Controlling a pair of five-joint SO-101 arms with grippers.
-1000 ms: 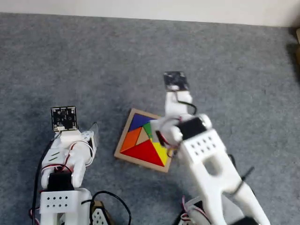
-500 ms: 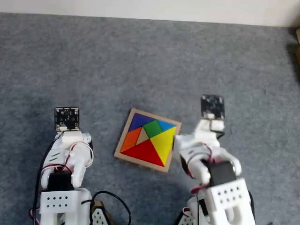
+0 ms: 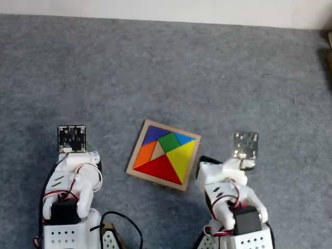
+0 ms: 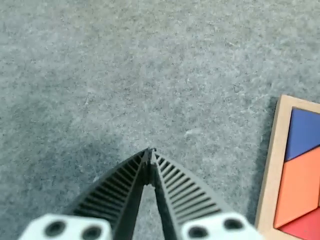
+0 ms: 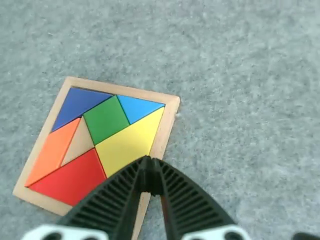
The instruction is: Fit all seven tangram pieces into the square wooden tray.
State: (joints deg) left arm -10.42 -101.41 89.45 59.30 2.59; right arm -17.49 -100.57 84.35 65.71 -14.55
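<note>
The square wooden tray (image 3: 136,150) lies on the grey carpet between the two arms, holding the coloured tangram pieces: red (image 3: 160,167), yellow (image 3: 182,156), orange (image 3: 144,152), green (image 3: 169,141), dark blue (image 3: 154,134), light blue (image 3: 184,138) and a small tan one (image 3: 157,151). In the right wrist view the tray (image 5: 169,123) lies just past my right gripper (image 5: 150,175), which is shut on nothing. My left gripper (image 4: 150,159) is shut over bare carpet, with the tray's edge (image 4: 273,160) off to one side. Both arms stand folded back at the near edge, left (image 3: 72,171) and right (image 3: 231,181).
Grey carpet (image 3: 171,67) stretches all round the tray. A pale wall strip (image 3: 166,10) runs along the far edge.
The right arm has pulled back from over the tray to its folded pose at the near right. The left arm has drawn back slightly. The tray's pieces now lie fully uncovered.
</note>
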